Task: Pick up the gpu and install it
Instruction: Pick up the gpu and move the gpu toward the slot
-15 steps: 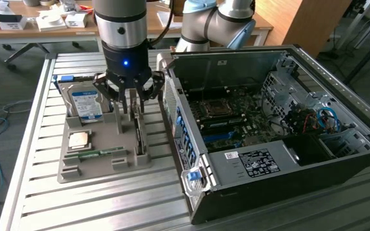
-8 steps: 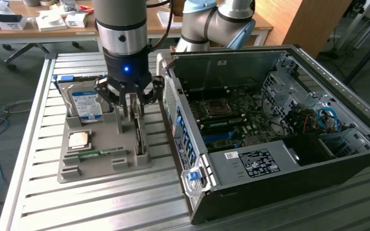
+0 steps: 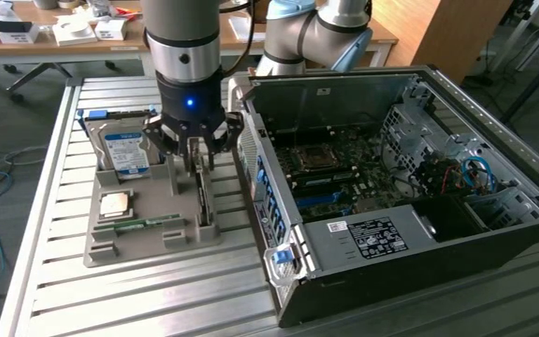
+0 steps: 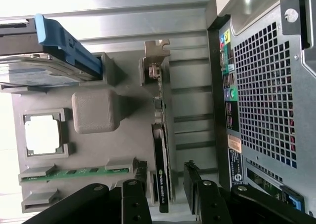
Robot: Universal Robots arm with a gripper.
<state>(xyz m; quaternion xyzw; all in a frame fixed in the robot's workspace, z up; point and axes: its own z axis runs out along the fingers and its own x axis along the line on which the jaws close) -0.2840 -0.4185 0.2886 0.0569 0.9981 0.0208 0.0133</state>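
Nearest: slatted metal surface point(image 3: 148, 302), ribs running across.

On it, toward the exterior view's right: open computer case point(image 3: 420, 210), open side up; motherboard point(image 3: 330, 175) and a labelled grey power supply point(image 3: 368, 237) exposed; perforated rear panel facing the holder.

Just beside the case, on the exterior view's left: grey moulded holder point(image 3: 120, 246) with slots and recesses. Contents, front to back:
- green memory stick point(image 3: 140, 223), standing on its long edge in a front slot;
- square processor chip point(image 3: 115, 203), seated in its recess;
- gpu point(image 3: 204, 203) point(image 4: 162, 174), standing on its long edge in the slot nearest the case; dark board; in the wrist view the pale bracket end lies clear of the fingers point(image 4: 139, 184); card seated, not lifted;
- hand point(image 3: 197, 163) point(image 4: 165, 167), hanging over the gpu's upper edge and released, one finger on each side of the card, with a gap showing on the side toward the case;
- hard drive point(image 3: 124, 151), blue-labelled, propped upright at the holder's rear; blue rail point(image 4: 69, 46) along one edge.

Farthest: a second, wooden surface point(image 3: 26, 48) carrying white boxes point(image 3: 73, 31).
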